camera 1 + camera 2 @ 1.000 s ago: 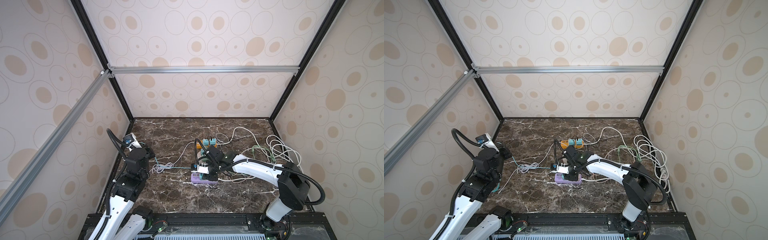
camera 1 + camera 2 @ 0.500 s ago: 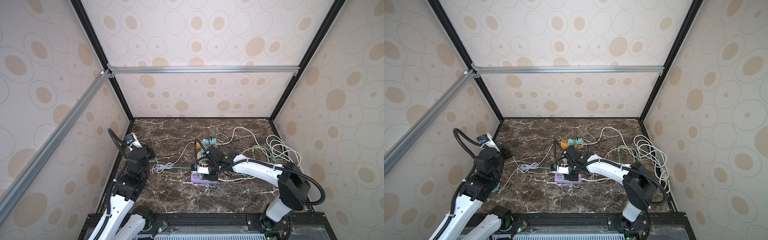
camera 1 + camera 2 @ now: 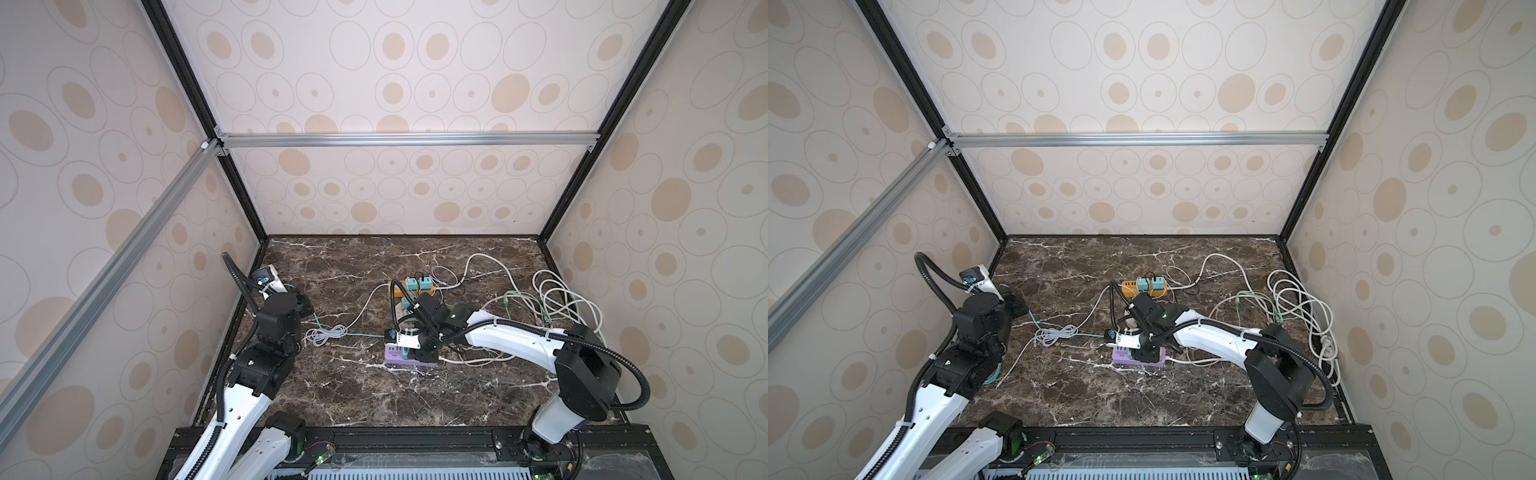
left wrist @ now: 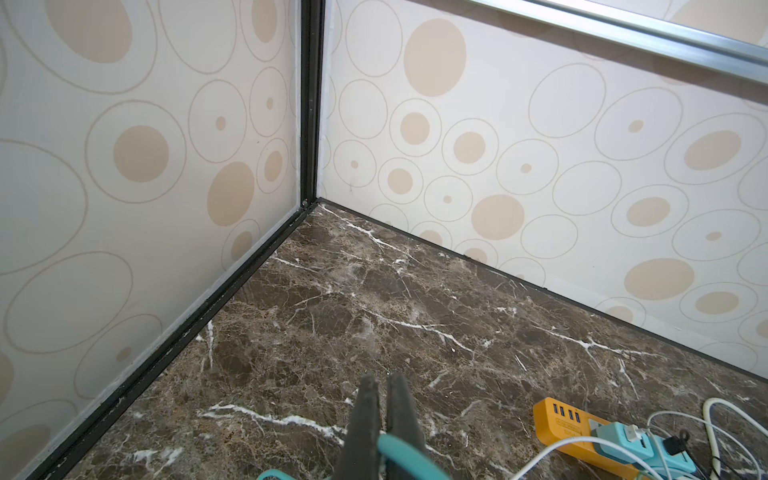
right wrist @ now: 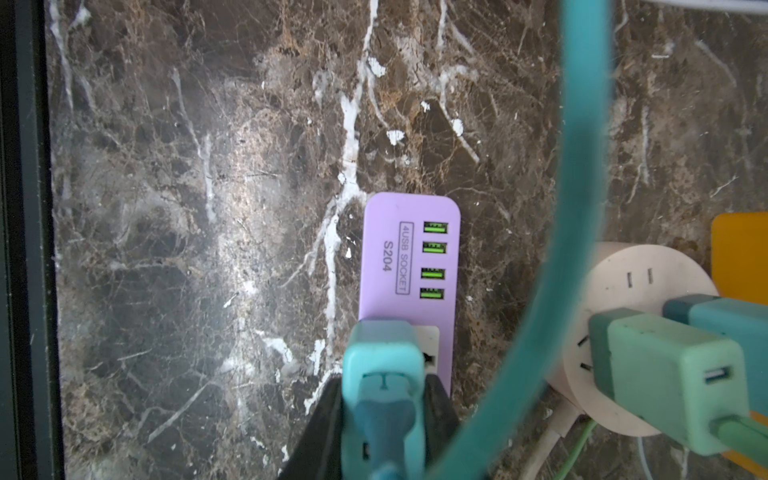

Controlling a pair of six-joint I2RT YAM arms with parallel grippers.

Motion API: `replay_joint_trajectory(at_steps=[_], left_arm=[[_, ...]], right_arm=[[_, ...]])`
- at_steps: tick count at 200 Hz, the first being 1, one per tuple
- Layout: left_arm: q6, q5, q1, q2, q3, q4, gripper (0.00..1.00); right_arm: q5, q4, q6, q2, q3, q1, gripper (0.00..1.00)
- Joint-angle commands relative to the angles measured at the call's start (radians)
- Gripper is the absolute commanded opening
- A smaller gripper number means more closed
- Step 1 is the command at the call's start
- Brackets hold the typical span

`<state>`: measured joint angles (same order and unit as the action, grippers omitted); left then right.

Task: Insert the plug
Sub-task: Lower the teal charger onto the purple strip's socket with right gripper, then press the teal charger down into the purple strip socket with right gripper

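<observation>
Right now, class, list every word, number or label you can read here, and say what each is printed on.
"4USB SOCKET": boxed, on the purple power strip, beside its green USB ports.
"S204": on the same strip, alongside.
Orange power strip: dark print, too small to read.
Nothing else readable.

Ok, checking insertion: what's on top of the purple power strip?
On the purple power strip, a teal plug held in the right hand sits over the white socket. Its prongs and the socket beneath are covered.
</observation>
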<state>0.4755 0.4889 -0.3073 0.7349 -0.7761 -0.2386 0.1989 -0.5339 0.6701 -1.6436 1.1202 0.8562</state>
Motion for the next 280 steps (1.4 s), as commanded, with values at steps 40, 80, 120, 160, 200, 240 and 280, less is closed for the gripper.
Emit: replay_joint_trajectory(at_steps=[40,80,120,160,200,240,280], left_arm=[[-0.008,0.005,0.006,0.009,-0.026,0.009,0.0],[0.0,-0.007,0.007,-0.002,-0.015,0.017,0.0],[-0.001,-0.009,0.009,-0.002,-0.014,0.009,0.0],[-0.001,-0.012,0.007,0.0,-0.014,0.009,0.0],[-0.003,-0.016,0.007,0.003,-0.017,0.003,0.0],[-0.006,-0.017,0.007,0.004,-0.018,-0.001,0.0],[-0.007,-0.016,0.006,0.004,-0.014,-0.002,0.0]], right_arm=[[0.05,-0.059,0.047,0.001,-0.019,-0.03,0.12],[0.002,-0.156,0.099,-0.029,0.027,-0.033,0.21],[-0.02,-0.212,0.147,-0.055,0.062,-0.032,0.25],[-0.024,-0.275,0.161,-0.083,0.11,-0.033,0.28],[-0.02,-0.305,0.174,-0.102,0.133,-0.033,0.28],[-0.024,-0.339,0.189,-0.124,0.142,-0.032,0.26],[-0.058,-0.348,0.196,-0.136,0.139,-0.031,0.26]])
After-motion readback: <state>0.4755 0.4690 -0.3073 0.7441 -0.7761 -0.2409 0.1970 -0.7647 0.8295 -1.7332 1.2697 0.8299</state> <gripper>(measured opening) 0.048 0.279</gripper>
